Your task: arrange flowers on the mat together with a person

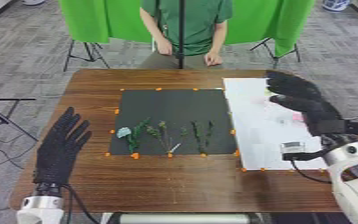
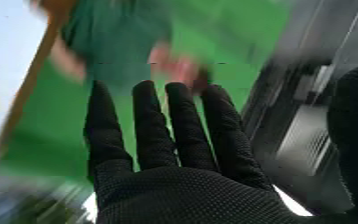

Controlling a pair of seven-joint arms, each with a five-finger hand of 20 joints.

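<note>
In the head view, my left hand (image 1: 60, 145) is over the table's left side, its fingers straight. My right hand (image 1: 302, 97) is above the white sheet's far right part, with fingers extended. In the right wrist view, the right hand (image 2: 184, 192) has straight, spread fingers and holds nothing. The dark mat (image 1: 171, 107) lies mid-table. Along its near part lie a pale blue flower (image 1: 124, 132) with green leaves (image 1: 136, 135), thin stems (image 1: 165, 132) at the middle, and green sprigs (image 1: 208, 134) to the right.
A white sheet (image 1: 255, 125) lies right of the mat, with pink and yellowish items partly behind my right hand. Orange pieces (image 1: 135, 156) edge the mat. The brown table (image 1: 158, 185) extends toward me. Across it a person sits with hands near the far edge.
</note>
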